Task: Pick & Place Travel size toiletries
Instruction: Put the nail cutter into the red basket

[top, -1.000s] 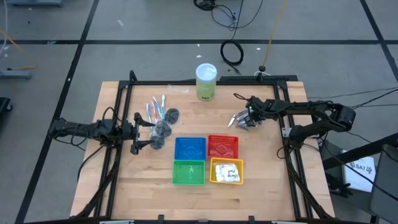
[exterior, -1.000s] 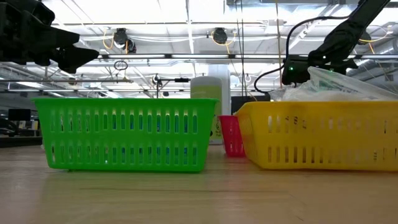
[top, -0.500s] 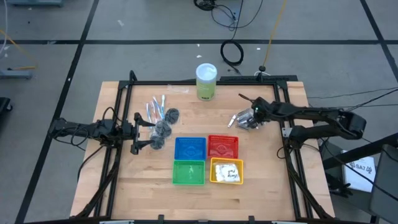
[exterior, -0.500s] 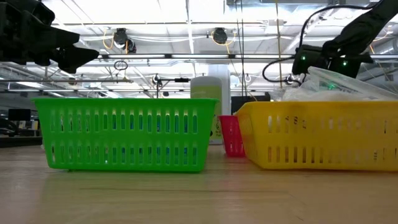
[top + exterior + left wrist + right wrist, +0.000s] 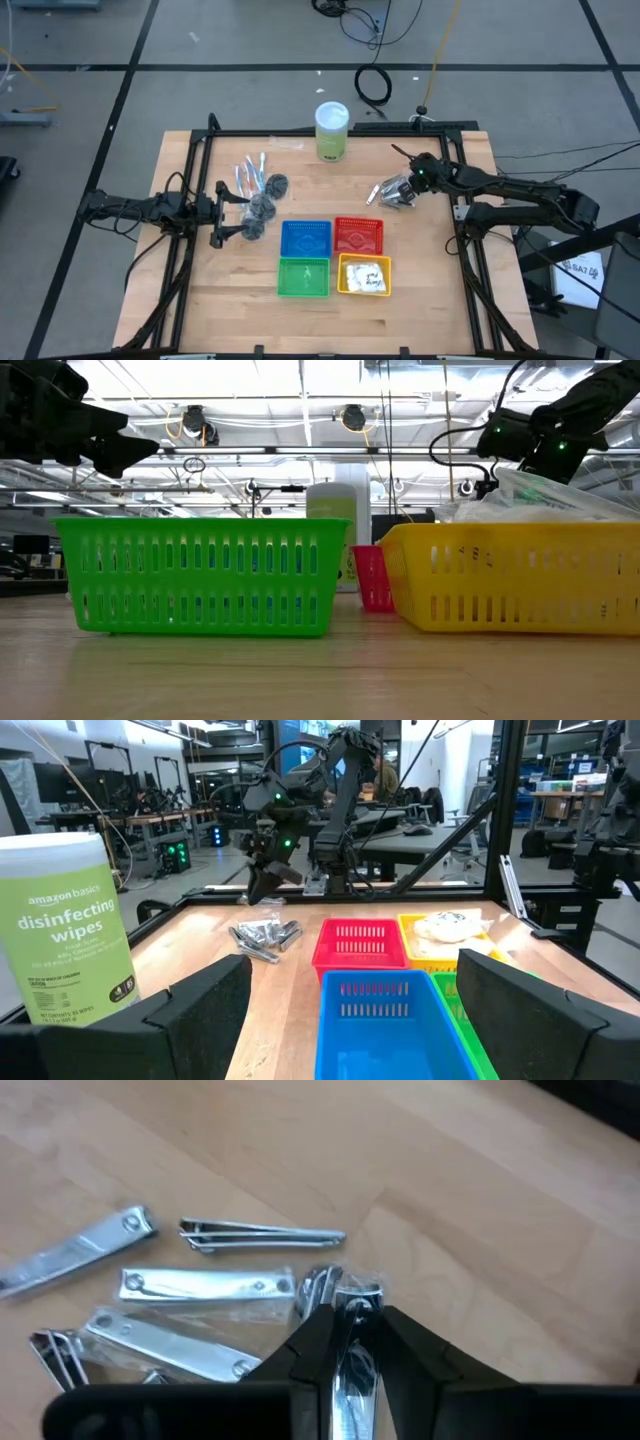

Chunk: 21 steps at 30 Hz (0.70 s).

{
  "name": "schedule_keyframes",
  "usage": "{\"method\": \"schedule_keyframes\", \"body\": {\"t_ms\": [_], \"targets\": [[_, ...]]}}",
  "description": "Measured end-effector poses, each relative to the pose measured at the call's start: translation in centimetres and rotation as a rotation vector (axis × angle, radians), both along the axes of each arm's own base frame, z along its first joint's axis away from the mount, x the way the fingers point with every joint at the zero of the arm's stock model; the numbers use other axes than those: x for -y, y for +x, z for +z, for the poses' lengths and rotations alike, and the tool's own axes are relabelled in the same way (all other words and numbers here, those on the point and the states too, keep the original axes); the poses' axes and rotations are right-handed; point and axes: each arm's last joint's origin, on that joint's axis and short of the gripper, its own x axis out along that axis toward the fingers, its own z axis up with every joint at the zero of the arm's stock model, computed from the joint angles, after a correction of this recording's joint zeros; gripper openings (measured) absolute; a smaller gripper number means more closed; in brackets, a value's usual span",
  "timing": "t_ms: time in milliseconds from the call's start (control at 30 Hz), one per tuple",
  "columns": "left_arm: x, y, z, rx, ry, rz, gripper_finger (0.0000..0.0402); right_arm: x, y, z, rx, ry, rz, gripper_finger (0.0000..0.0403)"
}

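Note:
A small heap of shiny silver toiletries [image 5: 385, 192] lies on the wooden table right of centre, and several show in the right wrist view [image 5: 205, 1285]. My right gripper [image 5: 403, 188] slants down over the heap, shut on one silver piece [image 5: 352, 1330]. Clear-wrapped sticks [image 5: 250, 172] and dark puffs [image 5: 264, 206] lie left of centre. My left gripper [image 5: 222, 214] stands open and level beside the puffs, nothing between its fingers [image 5: 205, 1005]. White sachets [image 5: 368, 275] lie in the yellow basket [image 5: 346, 282]. My right gripper pinches one shiny silver piece between its two fingers [image 5: 315, 1342]. The fingers come slanting down from the table's right side and lie along the piece, whose far end [image 5: 357, 1294] sticks out past the fingertips. Seen from the left wrist, the gripper [image 5: 270, 880] hangs above the heap.
Four small baskets sit in a square near the table's middle: blue [image 5: 306, 240], red [image 5: 358, 236], green [image 5: 303, 277] and yellow. A tall green wipes cylinder [image 5: 331, 131] stands at the far edge. A black frame [image 5: 460, 215] borders the table.
My right gripper has risen from the silver heap, tipping less steeply, and the silver piece has come up between its fingers. The rest of the heap stays where it was.

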Motion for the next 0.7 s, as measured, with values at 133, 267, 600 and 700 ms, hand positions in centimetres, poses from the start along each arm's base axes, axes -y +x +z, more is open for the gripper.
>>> {"method": "schedule_keyframes", "body": {"t_ms": [133,267,600,700], "targets": [[0.0,0.0,0.0,0.000,0.000,0.000,0.0347,-0.3,0.3,0.5,0.046,-0.025,0.032,0.0052],[0.0,0.0,0.0,0.000,0.000,0.000,0.0347,-0.7,1.1,1.2,0.153,-0.024,0.120,0.0052],[0.0,0.0,0.0,0.000,0.000,0.000,0.0347,-3.0,3.5,2.8,0.374,-0.020,0.384,0.0052],[0.0,0.0,0.0,0.000,0.000,0.000,0.0347,-4.2,4.2,3.3,0.442,-0.018,0.476,0.0052]]}}
